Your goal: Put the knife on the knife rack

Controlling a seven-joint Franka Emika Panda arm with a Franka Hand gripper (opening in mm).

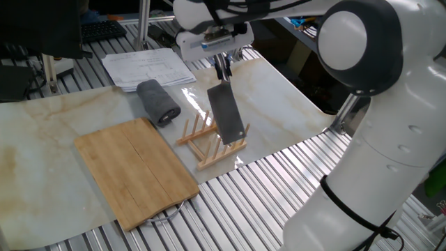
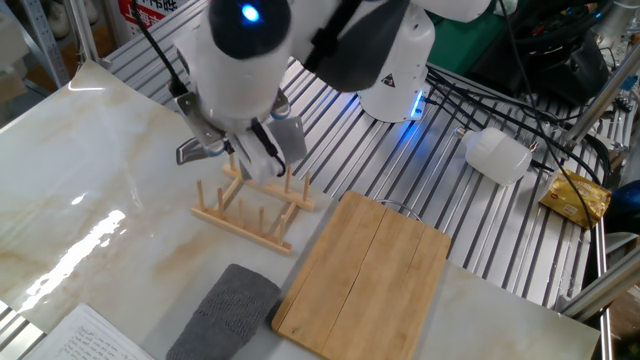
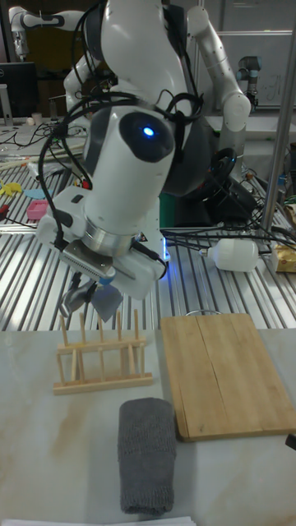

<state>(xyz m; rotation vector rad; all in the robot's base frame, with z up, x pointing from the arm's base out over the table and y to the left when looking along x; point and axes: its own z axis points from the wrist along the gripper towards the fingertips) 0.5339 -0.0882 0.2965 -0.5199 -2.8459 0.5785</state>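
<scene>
One fixed view high beside the arm; the other opposite, oblique; tall view low, frontal; all share the knife rack.

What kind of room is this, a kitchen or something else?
Most likely a robotics lab, not a kitchen: a second robot arm stands behind, cables trail over the slatted metal bench, and a computer monitor sits nearby.
</scene>
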